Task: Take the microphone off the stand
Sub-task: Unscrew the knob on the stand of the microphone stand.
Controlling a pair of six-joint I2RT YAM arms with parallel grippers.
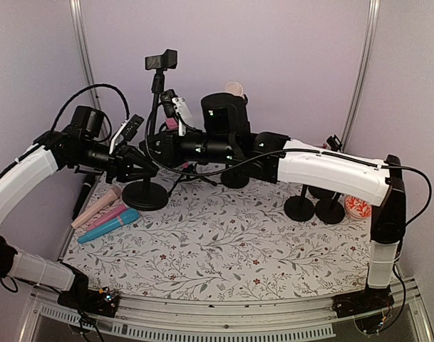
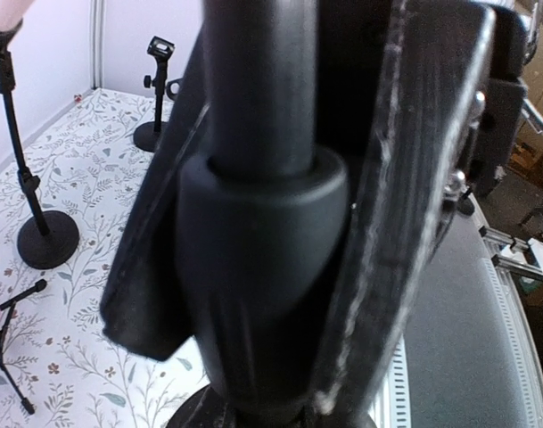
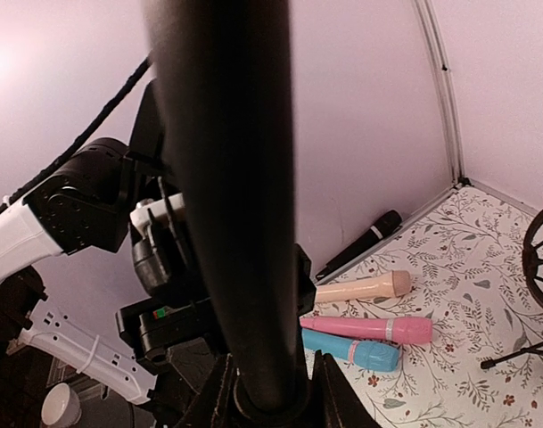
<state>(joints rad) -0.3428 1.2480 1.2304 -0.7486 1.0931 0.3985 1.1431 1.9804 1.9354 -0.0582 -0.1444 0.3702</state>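
A black microphone stand rises from a round base (image 1: 145, 194) at the back left. Its top holder (image 1: 162, 60) carries a short black piece; I cannot tell clip from microphone there. My left gripper (image 1: 140, 162) is shut on the stand's pole low down, just above the base. In the left wrist view the pole and its collar (image 2: 262, 205) fill the space between the fingers (image 2: 414, 223). My right gripper (image 1: 158, 142) reaches across and is shut on the same pole higher up. The pole (image 3: 226, 178) runs up from that gripper (image 3: 271, 392) in the right wrist view.
Beige (image 1: 95, 206), pink (image 1: 106, 216) and blue (image 1: 110, 226) microphones lie left of the base. A black one (image 1: 83, 196) lies along the left wall. Three more stands (image 1: 299, 206) (image 1: 331, 210) and a red-white disc (image 1: 358, 206) are at the right. A stand with a beige microphone (image 1: 234, 89) is at the back.
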